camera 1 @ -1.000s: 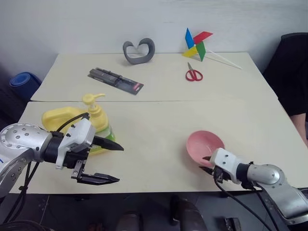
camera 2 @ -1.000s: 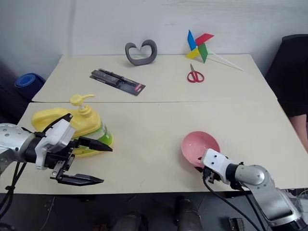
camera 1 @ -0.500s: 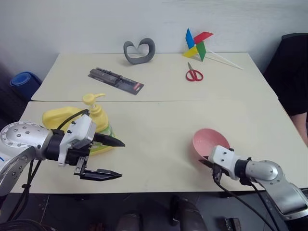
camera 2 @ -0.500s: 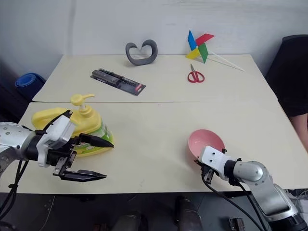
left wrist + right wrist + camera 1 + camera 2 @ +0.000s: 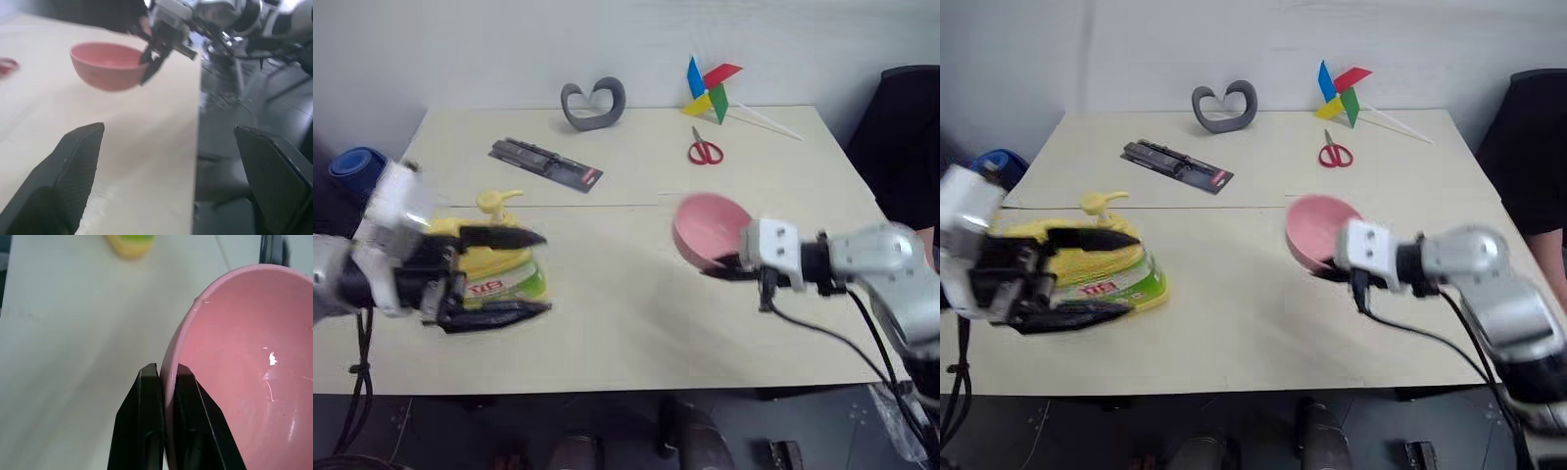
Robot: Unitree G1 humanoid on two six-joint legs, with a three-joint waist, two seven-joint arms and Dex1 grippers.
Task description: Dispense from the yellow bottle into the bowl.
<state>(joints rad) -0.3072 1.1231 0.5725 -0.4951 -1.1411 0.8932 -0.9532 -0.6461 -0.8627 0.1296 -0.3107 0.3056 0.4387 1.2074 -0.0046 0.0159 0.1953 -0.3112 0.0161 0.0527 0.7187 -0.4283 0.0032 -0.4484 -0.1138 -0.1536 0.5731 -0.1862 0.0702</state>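
Right gripper is clamped on the rim of the bowl, one black finger inside the wall and one outside, as the right wrist view shows at close range. Carried this way, the pink bowl hangs clear of the table, right of centre in the left eye frame, tilted so its opening faces partly toward the camera. In the left wrist view the bowl appears in the upper left, with the right gripper pinching its edge from the right side.

Left gripper stands with its two black fingers spread wide apart and grips nothing. It sits at the left of the frame, one finger crossing in front of the yellow bottle at pump-neck height and the other along its base; contact cannot be determined. The bottle stands upright on the table at left centre, pump head up, label facing the camera.

Farther back on the table lie a black packaged item, red scissors, a grey heart-shaped object and a coloured pinwheel. A blue round object sits off the table's left edge.
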